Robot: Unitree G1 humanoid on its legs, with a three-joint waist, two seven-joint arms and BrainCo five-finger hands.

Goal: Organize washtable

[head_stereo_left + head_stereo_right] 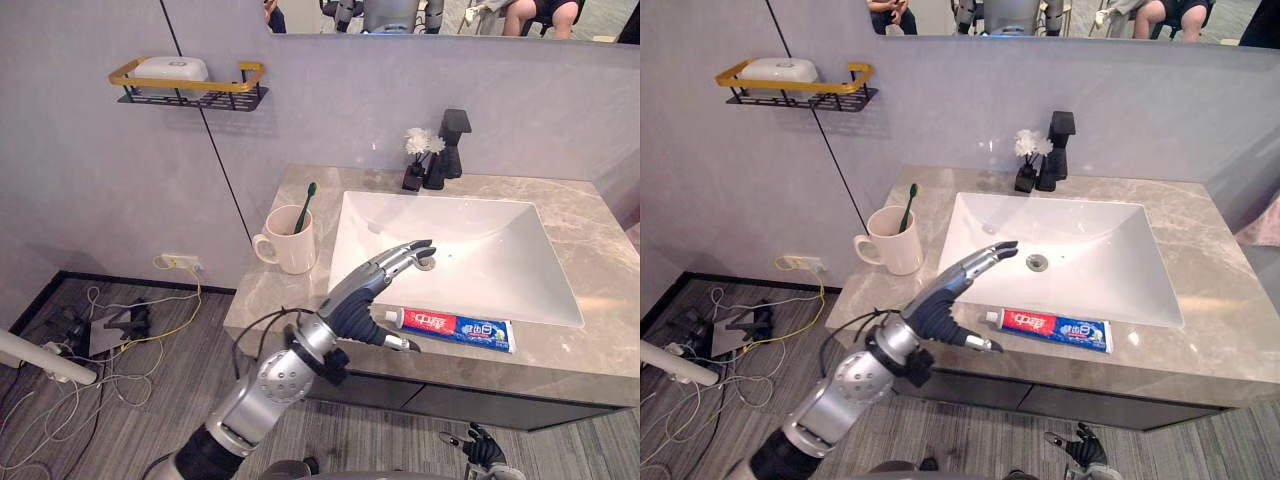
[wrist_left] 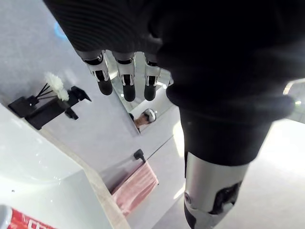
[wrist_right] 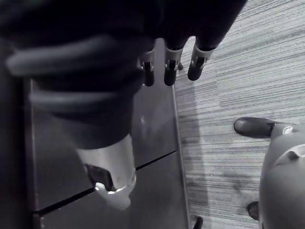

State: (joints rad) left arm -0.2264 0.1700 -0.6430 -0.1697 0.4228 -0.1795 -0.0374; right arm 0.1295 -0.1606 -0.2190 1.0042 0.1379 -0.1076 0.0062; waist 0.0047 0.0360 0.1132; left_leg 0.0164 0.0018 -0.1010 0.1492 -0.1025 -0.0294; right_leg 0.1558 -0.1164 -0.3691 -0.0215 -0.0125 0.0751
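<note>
A red, white and blue toothpaste tube (image 1: pixel 455 328) lies flat on the marble counter's front edge (image 1: pixel 560 370), just before the white sink (image 1: pixel 470 250). My left hand (image 1: pixel 372 292) hovers open above the counter, fingers straight toward the basin, its thumb tip right by the tube's cap. A cream mug (image 1: pixel 290 240) with a green toothbrush (image 1: pixel 304 206) stands on the counter's left part. My right hand (image 1: pixel 480 447) hangs low by the cabinet front, fingers relaxed, holding nothing. In the left wrist view the tube's red end (image 2: pixel 16 220) peeks in past the fingers (image 2: pixel 125 83).
A black tap (image 1: pixel 450 145) and a small black vase with white flowers (image 1: pixel 418 158) stand behind the sink. A wall rack (image 1: pixel 190 85) with a white soap box hangs up left. Cables and a power strip (image 1: pixel 120 320) litter the floor left of the cabinet.
</note>
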